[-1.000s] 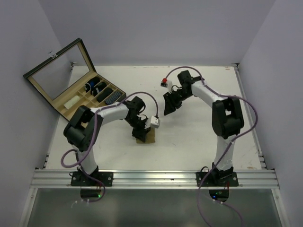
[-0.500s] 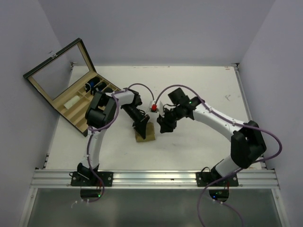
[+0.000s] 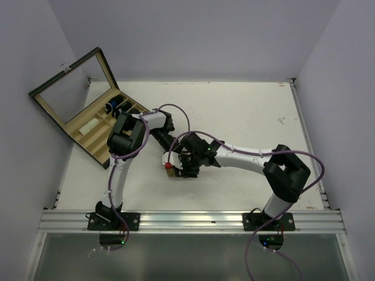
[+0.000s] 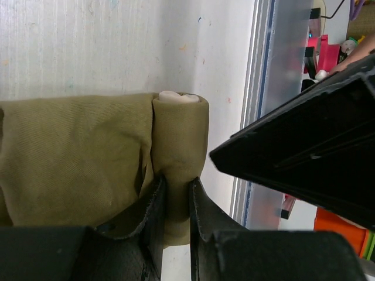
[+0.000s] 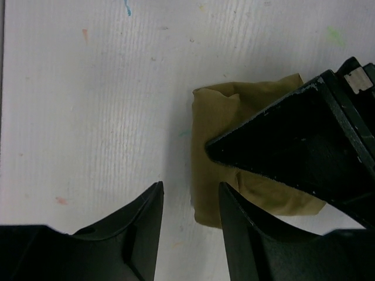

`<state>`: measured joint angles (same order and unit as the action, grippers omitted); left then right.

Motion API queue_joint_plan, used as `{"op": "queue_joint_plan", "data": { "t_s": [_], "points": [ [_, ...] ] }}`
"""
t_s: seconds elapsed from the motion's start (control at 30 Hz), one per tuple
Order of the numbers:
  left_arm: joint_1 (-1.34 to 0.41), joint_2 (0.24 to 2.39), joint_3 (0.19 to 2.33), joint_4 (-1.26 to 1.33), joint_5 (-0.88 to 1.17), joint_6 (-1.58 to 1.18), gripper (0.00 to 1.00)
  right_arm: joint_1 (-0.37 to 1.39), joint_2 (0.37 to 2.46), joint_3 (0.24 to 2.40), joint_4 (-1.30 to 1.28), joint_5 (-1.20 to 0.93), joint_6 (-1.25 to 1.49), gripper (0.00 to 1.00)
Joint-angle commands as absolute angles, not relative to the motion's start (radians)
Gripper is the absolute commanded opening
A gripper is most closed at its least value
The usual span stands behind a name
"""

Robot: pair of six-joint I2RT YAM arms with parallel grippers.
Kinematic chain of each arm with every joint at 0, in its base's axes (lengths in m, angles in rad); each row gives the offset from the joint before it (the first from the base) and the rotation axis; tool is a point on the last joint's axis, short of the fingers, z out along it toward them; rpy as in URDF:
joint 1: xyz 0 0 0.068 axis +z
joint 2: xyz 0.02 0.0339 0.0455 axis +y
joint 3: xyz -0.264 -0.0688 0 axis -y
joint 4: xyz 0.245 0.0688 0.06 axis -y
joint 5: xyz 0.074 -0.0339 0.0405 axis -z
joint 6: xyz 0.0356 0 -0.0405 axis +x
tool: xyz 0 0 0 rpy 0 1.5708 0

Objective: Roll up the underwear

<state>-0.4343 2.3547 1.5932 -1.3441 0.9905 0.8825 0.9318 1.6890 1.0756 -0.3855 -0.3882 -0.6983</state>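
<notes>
The olive underwear lies on the white table with one edge rolled into a tube. My left gripper is shut on the near end of that roll. In the right wrist view the underwear lies partly under the left gripper's black finger. My right gripper hangs open just over the cloth's left edge, holding nothing. In the top view both grippers meet over the cloth and hide nearly all of it.
A wooden box with its glass lid raised stands at the back left, with dark rolled items in its compartments. A metal rail runs along the table's near edge.
The right arm has swung from the back centre down and left to the underwear, its jaws a little wider. The left arm has changed pose but keeps its grip on the roll.
</notes>
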Motion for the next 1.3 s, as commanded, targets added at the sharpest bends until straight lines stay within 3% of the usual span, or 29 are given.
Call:
{"op": "queue_joint_plan", "data": {
  "t_s": [0.0, 0.3, 0.93, 1.03, 1.17, 1.27],
  "points": [
    [-0.420, 2.450, 1.565, -1.101, 0.644, 0.996, 0.08, 0.939, 1.706, 1.056, -0.273, -0.339, -0.753, 0.47],
    [-0.420, 2.451, 1.563, -1.109, 0.650, 1.005, 0.09, 0.943, 1.763, 1.034, -0.215, -0.318, -0.758, 0.49],
    [-0.419, 2.451, 1.562, -1.117, 0.649, 1.019, 0.12, 0.945, 1.850, 1.026, -0.167, -0.282, -0.816, 0.44],
    [-0.420, 2.450, 1.560, -1.115, 0.653, 1.020, 0.12, 0.946, 1.873, 1.020, -0.176, -0.276, -0.833, 0.32],
    [-0.416, 2.428, 1.542, -1.094, 0.673, 1.013, 0.20, 0.945, 1.904, 1.032, -0.210, -0.287, -0.836, 0.06],
    [-0.402, 2.364, 1.505, -1.031, 0.704, 0.990, 0.31, 0.946, 1.916, 1.049, -0.256, -0.319, -0.830, 0.00]
  ]
}}
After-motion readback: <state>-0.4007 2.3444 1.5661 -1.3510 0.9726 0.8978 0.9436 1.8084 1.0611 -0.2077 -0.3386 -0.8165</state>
